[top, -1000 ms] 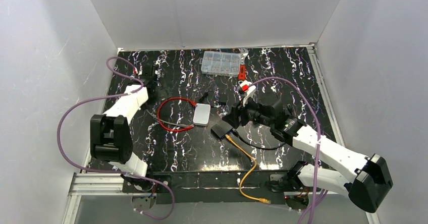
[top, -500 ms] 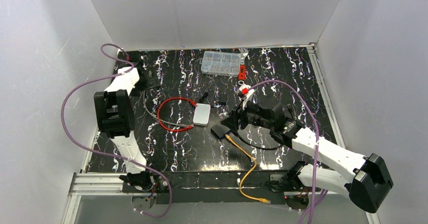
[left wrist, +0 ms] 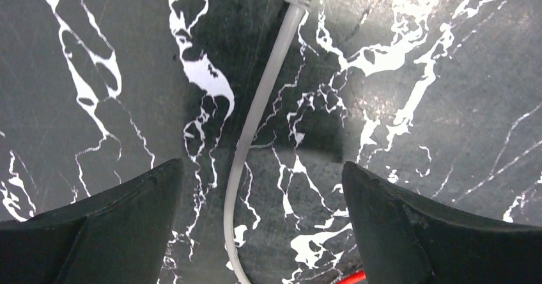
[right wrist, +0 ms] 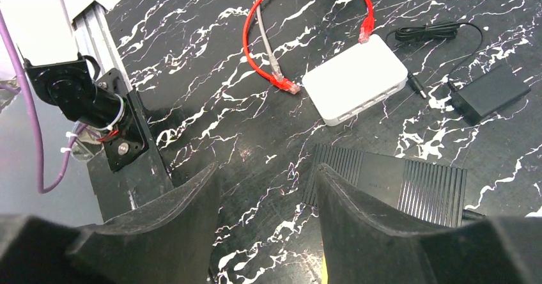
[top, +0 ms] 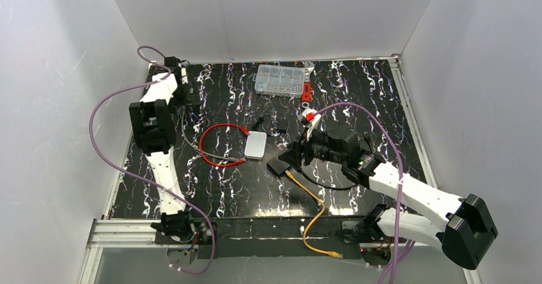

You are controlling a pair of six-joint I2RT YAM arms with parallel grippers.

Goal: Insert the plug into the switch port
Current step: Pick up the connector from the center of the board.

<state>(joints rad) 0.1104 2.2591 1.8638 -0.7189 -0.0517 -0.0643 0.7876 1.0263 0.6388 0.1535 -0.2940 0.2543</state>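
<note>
Beside right end effector (right wrist: 265,167): switch (right wrist: 390,181)

The left arm (top: 155,127) stretched out over the table: its elbow swung away from the near edge toward the far-left corner, pulling the purple cable (top: 108,144) loop along. The right gripper (top: 295,154) edged slightly toward the switch (top: 280,165).

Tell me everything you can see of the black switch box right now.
The black switch box is flat, rectangular, matte plastic by its look, its top partly ribbed with fine grooves. It lies flat on the marbled table, near the white box but apart from it. The orange cable reaches its near edge; whether it is plugged in is unclear.
</note>
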